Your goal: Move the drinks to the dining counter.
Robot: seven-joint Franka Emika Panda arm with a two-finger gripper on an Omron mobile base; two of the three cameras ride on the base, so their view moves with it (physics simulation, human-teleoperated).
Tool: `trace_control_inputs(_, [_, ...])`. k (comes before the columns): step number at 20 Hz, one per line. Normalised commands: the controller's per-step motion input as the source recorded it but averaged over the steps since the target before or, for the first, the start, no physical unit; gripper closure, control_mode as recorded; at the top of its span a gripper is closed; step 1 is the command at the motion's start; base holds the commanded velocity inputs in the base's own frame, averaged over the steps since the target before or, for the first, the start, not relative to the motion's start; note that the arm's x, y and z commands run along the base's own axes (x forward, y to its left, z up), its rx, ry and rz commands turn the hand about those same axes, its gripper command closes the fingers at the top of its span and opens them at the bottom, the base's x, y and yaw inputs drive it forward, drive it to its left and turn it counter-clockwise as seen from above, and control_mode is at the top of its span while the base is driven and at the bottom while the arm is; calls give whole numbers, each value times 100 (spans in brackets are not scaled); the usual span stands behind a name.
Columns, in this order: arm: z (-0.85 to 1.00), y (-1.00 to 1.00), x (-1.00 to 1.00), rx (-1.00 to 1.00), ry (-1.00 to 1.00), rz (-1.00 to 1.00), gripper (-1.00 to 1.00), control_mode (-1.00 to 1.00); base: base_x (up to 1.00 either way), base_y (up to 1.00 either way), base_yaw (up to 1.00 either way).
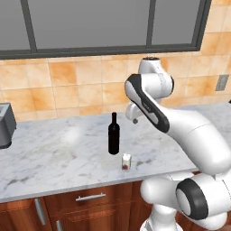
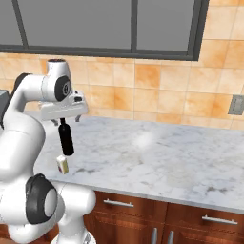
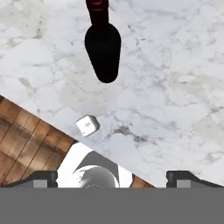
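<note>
The near-black wine bottle (image 1: 114,137) (image 2: 66,139) (image 3: 103,50) stands upright on a marble countertop (image 1: 54,153) over handled wooden cabinets. The small white carton (image 1: 126,162) (image 2: 62,164) (image 3: 88,126) with a red mark stands just in front of it, near the counter's front edge. My gripper (image 2: 63,118) (image 1: 134,118) (image 3: 116,177) hangs open above the two drinks, pointing down, with nothing between its fingers. In the hand view the bottle lies toward the top and the carton left of centre. The dining counter is out of view.
A grey appliance (image 1: 5,124) sits at the counter's far left. An orange tiled wall (image 2: 157,95) with a dark-framed window closes the back. A wall outlet (image 2: 236,105) is at the right. Drawer handles (image 1: 90,197) show below the front edge.
</note>
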Motion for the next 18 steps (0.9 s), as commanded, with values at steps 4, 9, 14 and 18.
trace_control_inputs(4, [-39, 19, 1, -2, 8, 15, -100, -100, 0, 0, 0])
trace_control_inputs(9, [-47, 20, 0, -3, 2, 14, -100, -100, 0, 0, 0])
trace_control_inputs(14, [-49, 21, 0, -2, 0, 14, -100, -100, 0, 0, 0])
trace_control_inputs(18, [-48, 11, 3, -1, 1, 14, -100, -100, 0, 0, 0])
